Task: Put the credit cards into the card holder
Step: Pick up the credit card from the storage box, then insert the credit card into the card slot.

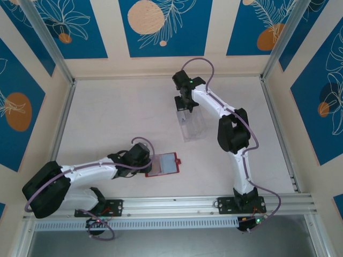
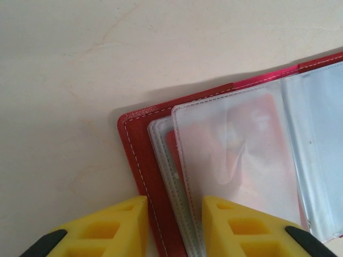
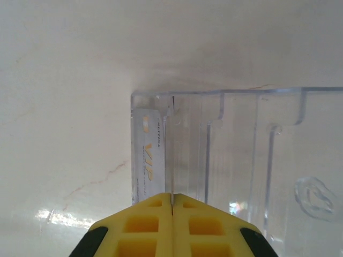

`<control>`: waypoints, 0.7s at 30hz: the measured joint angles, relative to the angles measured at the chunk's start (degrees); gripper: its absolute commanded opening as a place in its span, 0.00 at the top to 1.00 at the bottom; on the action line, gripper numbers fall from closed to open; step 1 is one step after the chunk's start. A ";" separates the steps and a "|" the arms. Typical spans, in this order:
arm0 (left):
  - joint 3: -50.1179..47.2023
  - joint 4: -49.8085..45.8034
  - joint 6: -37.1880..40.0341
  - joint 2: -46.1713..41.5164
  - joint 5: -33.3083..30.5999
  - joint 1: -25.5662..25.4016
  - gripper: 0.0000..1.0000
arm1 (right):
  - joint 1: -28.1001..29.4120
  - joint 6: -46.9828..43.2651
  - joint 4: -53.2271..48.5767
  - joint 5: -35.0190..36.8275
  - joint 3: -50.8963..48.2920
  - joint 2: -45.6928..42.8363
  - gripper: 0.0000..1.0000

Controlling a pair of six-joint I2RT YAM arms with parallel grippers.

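Observation:
The card holder (image 1: 170, 157) lies open, dark red with clear sleeves (image 2: 236, 160); a red credit card (image 2: 262, 115) shows through the top sleeve. My left gripper (image 2: 174, 214) is part open over the card holder's near edge, with the red cover and the sleeve stack between its yellow fingers. My right gripper (image 3: 172, 197) is over the clear tray (image 1: 192, 127) and shut on a thin pale credit card (image 3: 171, 155), seen edge-on and standing in the tray. A white credit card with gold VIP lettering (image 3: 148, 160) stands in the slot just left of it.
The clear plastic tray (image 3: 252, 160) has several upright slots with notched dividers and stands mid-table, right of centre. Metal frame rails (image 1: 61, 120) border the pale table on both sides, and a rail carrying the arm bases runs along the near edge.

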 measured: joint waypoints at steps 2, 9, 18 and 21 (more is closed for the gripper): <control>-0.07 0.04 -0.02 -0.07 -0.02 0.00 0.70 | 0.55 0.07 0.20 0.39 -1.20 -2.54 1.00; -0.33 0.02 0.00 -0.52 -0.04 -0.04 0.70 | 7.28 3.50 10.43 -5.09 -24.50 -27.71 1.00; -0.33 -0.02 0.00 -0.52 -0.83 -0.57 0.72 | 12.87 16.44 38.49 -20.72 -62.62 -42.71 1.00; -0.33 -0.02 -0.02 -0.52 -1.11 -0.76 0.72 | 14.69 21.31 47.47 -23.34 -70.84 -42.58 1.00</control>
